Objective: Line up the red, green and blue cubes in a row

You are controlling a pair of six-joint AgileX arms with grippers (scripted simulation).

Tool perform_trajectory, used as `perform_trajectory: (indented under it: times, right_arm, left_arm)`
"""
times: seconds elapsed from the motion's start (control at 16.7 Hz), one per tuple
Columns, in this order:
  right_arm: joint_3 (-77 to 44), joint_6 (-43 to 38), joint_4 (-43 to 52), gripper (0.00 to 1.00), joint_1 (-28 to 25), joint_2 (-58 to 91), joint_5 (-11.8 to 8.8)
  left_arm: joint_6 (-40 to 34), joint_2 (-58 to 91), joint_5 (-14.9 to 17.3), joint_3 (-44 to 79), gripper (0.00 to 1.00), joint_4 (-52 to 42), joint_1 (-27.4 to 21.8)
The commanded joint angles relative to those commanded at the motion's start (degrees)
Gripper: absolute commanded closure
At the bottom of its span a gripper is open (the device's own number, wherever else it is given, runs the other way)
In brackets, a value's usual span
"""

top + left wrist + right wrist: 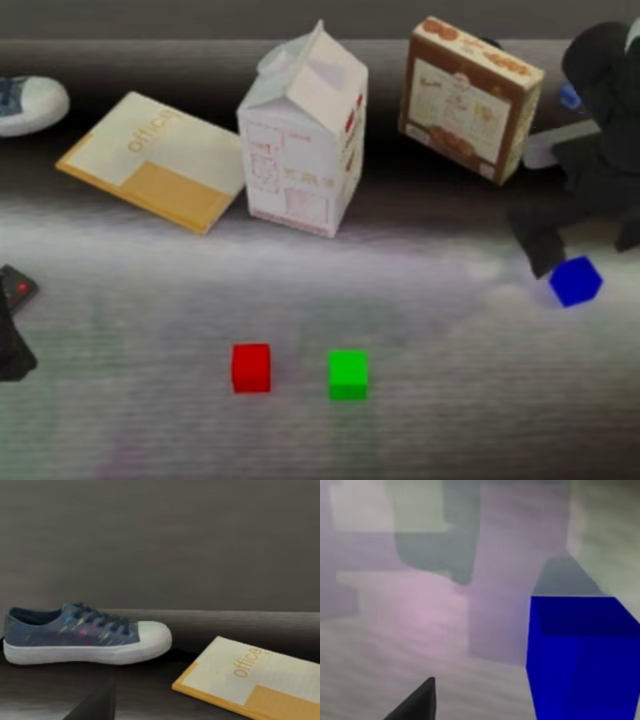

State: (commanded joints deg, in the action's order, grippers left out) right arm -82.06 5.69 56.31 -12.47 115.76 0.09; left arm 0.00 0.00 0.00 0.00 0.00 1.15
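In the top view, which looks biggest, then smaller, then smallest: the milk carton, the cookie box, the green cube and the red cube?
1. milk carton
2. cookie box
3. green cube and red cube: they look alike in size, so no ranking between them.

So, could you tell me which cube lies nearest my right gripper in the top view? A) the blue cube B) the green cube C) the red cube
A: the blue cube sits right beside the right gripper at the table's right, while the red cube and green cube lie far off toward the middle.
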Motion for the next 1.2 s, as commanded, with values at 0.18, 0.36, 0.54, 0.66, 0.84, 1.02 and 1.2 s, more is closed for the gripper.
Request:
perform_trajectory:
  times: [0.18,0.36,0.54,0.66,0.84,1.02,1.2]
  right_arm:
    - [3.87,-0.02,-6.70,0.00,0.01,2.78,0.02]
    - [6.83,-0.04,-11.80,0.00,0.03,4.91,0.04]
    - [7.32,-0.04,-12.58,0.00,0.03,5.25,0.04]
    - [7.32,-0.04,-12.58,0.00,0.03,5.25,0.04]
    - [7.32,-0.04,-12.58,0.23,0.03,5.25,0.04]
    - [7.32,-0.04,-12.58,0.45,0.03,5.25,0.04]
    - [7.32,-0.04,-12.58,0.68,0.03,5.25,0.04]
  left_arm:
    - [0.00,0.00,0.00,0.00,0.00,0.00,0.00]
    - [0.00,0.00,0.00,0.00,0.00,0.00,0.00]
    - [0.00,0.00,0.00,0.00,0.00,0.00,0.00]
    - [0.00,0.00,0.00,0.00,0.00,0.00,0.00]
    - [0.00,0.00,0.00,0.00,0.00,0.00,0.00]
    - [0.00,0.00,0.00,0.00,0.00,0.00,0.00]
    - [0.00,0.00,0.00,0.00,0.00,0.00,0.00]
